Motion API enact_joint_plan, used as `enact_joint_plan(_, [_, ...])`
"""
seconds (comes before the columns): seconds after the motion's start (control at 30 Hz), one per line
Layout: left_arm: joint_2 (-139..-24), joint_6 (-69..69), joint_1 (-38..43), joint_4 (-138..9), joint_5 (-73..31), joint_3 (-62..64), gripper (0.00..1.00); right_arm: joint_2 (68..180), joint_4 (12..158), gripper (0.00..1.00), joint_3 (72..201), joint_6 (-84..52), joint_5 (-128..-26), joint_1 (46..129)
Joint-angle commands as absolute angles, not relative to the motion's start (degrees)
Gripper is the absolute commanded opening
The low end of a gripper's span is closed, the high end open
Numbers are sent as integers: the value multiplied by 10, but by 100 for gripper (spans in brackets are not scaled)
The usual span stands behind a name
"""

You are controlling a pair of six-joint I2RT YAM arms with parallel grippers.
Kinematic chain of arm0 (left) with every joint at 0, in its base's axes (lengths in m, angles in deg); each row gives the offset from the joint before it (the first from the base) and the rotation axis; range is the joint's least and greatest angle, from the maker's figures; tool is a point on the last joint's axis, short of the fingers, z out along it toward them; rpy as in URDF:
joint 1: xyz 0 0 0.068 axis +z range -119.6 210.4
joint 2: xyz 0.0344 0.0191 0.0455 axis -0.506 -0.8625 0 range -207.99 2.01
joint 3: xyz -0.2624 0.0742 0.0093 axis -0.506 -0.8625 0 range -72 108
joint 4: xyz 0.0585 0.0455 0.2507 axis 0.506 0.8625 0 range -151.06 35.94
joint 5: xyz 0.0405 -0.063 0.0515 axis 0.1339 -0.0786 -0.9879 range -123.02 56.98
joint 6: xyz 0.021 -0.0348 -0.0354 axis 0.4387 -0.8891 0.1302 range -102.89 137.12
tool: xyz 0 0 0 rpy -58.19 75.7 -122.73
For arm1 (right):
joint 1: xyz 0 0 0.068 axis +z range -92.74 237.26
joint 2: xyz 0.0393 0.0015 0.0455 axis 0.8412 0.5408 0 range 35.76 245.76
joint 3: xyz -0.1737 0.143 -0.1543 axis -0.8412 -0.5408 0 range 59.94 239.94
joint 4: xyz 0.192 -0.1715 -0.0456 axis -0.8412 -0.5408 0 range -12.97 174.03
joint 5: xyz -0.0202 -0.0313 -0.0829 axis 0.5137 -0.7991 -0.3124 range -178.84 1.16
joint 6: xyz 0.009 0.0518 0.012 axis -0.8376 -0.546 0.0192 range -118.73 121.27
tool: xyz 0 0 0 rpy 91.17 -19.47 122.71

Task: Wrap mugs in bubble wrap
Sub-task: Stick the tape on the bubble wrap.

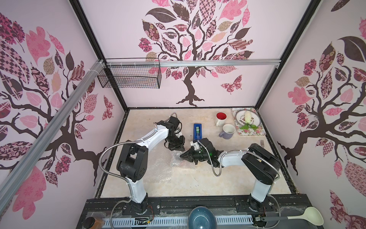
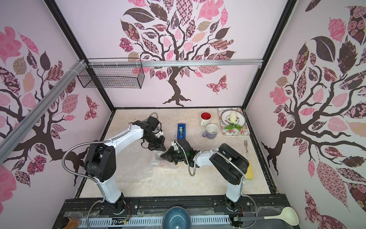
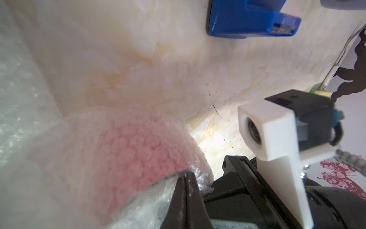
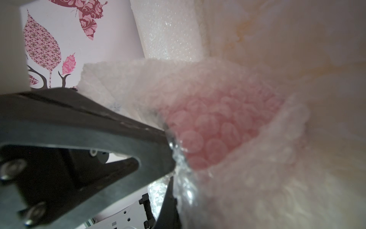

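Note:
A red mug (image 3: 138, 150) lies under clear bubble wrap (image 3: 49, 138), its colour showing pink through the bubbles, as it does in the right wrist view (image 4: 217, 126). In both top views the two grippers hide the mug, and only the bubble wrap sheet (image 1: 166, 168) (image 2: 150, 168) shows on the table's middle. My left gripper (image 3: 186, 176) (image 1: 181, 148) is shut on a bunched edge of the wrap at the mug. My right gripper (image 4: 169, 196) (image 1: 181, 156) meets it tip to tip, shut on the wrap too. A white mug with red inside (image 1: 220, 118) and a lavender mug (image 1: 227, 130) stand bare at the back right.
A blue tape dispenser (image 1: 197, 131) lies just behind the grippers. At the back right corner sits a floral tray (image 1: 261, 130) with a plate. A fork (image 2: 246, 147) and yellow sponge (image 2: 250, 170) lie by the right wall. A blue bowl (image 1: 202, 218) and ladle (image 1: 309, 216) rest on the front rail.

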State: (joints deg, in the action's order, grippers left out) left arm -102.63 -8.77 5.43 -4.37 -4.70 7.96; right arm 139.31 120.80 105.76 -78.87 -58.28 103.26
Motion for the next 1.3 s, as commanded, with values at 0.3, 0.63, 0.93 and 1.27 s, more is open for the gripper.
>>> enact_joint_plan(0.3, [-1013, -78, 56, -51, -69, 44, 0, 1389, 1169, 0, 1055, -817, -605, 1035])
enact_joint_plan(0.63, [-891, -138, 92, -49, -72, 112, 27, 1389, 1158, 0, 1056, -814, -609, 1034])
enact_joint_plan(0.93, [-770, -196, 89, -107, 1, -67, 0, 1390, 1142, 0, 1063, -809, -608, 1035])
enact_joint_plan(1.27, [-794, -201, 64, -153, 48, -128, 0, 1392, 1135, 0, 1067, -807, -611, 1036])
